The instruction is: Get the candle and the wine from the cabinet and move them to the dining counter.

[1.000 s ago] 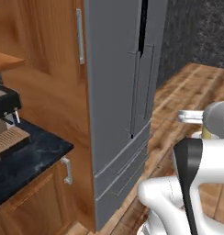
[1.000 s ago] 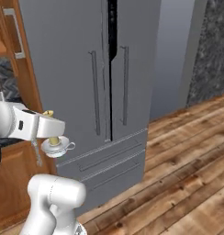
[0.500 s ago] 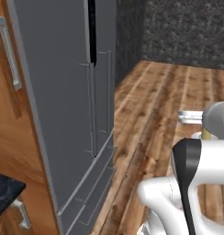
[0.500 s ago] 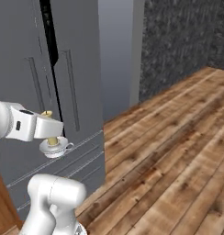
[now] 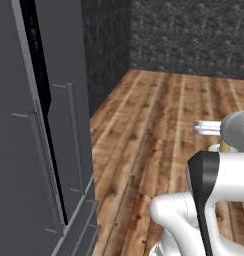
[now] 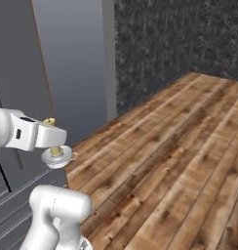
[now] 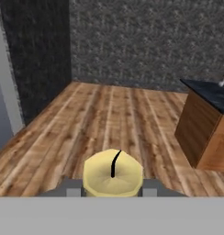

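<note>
The gripper (image 7: 113,189) was clamped on the yellow candle (image 7: 113,176), carried in the air above the wooden floor (image 6: 179,146), with a dark-topped wooden counter (image 7: 208,126) off to the side ahead.

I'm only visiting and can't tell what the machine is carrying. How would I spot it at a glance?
Find the tall grey fridge on the left of the right base view, then the white arm stretched in front of it. At the arm's tip, the end effector is shut on a candle: short, pale yellow, with a black wick, on a small pale dish. Nothing else nearby is yellow.
</note>
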Tool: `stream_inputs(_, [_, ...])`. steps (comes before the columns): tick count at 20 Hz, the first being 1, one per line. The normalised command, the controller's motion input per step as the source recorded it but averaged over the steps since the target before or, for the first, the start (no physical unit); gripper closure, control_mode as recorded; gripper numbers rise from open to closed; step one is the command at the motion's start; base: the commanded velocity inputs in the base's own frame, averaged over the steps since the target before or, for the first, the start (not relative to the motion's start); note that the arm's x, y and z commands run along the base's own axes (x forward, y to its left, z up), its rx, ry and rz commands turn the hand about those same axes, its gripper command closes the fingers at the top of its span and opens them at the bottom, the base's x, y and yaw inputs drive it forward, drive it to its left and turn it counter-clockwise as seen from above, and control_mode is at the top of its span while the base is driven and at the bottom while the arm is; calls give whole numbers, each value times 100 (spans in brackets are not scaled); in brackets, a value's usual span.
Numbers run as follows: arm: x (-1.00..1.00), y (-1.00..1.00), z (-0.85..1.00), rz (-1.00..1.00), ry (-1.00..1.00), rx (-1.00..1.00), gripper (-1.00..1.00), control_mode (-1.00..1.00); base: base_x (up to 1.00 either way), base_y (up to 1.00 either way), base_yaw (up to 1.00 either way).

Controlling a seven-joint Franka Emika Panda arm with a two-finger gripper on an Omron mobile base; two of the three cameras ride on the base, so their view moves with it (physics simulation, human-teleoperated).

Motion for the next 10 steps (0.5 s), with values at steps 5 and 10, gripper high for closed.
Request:
stream_inputs(5, [0, 0, 0, 0, 0, 0, 100, 100, 92, -41, -25])
stream_inputs(10, [0, 0, 0, 0, 0, 0, 100, 100, 92, -31, -29])
